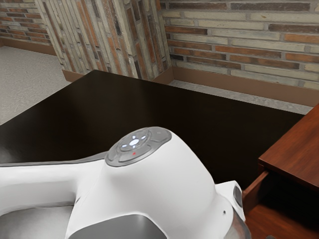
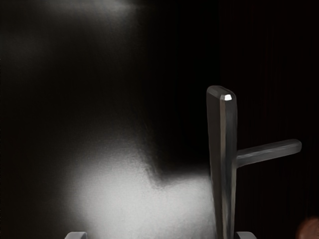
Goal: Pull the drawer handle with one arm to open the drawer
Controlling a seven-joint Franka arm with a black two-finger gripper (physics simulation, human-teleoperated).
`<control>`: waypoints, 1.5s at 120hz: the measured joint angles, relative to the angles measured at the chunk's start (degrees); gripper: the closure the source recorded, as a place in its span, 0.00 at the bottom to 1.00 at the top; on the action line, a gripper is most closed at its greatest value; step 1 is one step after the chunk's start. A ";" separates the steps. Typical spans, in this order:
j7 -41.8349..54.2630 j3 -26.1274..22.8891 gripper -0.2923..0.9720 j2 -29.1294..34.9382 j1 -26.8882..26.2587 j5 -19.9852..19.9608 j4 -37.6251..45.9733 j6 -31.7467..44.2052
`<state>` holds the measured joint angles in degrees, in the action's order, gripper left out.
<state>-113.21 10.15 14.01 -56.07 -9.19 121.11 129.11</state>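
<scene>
A red-brown wooden cabinet (image 1: 294,149) stands at the exterior view's right edge. Its drawer (image 1: 254,191) juts out a little from under the cabinet top, and its wooden inside shows below. My white arm (image 1: 149,199) reaches toward it and covers my hand. In the wrist view the grey metal handle bar (image 2: 223,164) stands upright, with its mounting post (image 2: 269,152) branching off sideways. My gripper (image 2: 160,236) is open. Its two fingertips (image 2: 76,235) stand far apart, and the bar is just inside the one on the post's side.
The cabinet sits on a dark, almost black table (image 1: 149,109). Behind the table are brick walls (image 1: 239,40) and a grey floor (image 1: 25,74). The table's far edge runs along the wall.
</scene>
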 joint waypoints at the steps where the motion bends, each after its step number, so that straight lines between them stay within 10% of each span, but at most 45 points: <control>1: -0.02 -0.01 0.50 0.02 0.00 0.00 0.02 0.02; 149: 0.67 -1.20 0.46 0.32 1.05 6.63 -6.49 -3.27; 180: 8.01 -0.92 0.33 -2.24 24.13 7.20 -25.57 -22.99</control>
<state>-105.20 9.23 11.77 -31.94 -1.99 95.55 106.12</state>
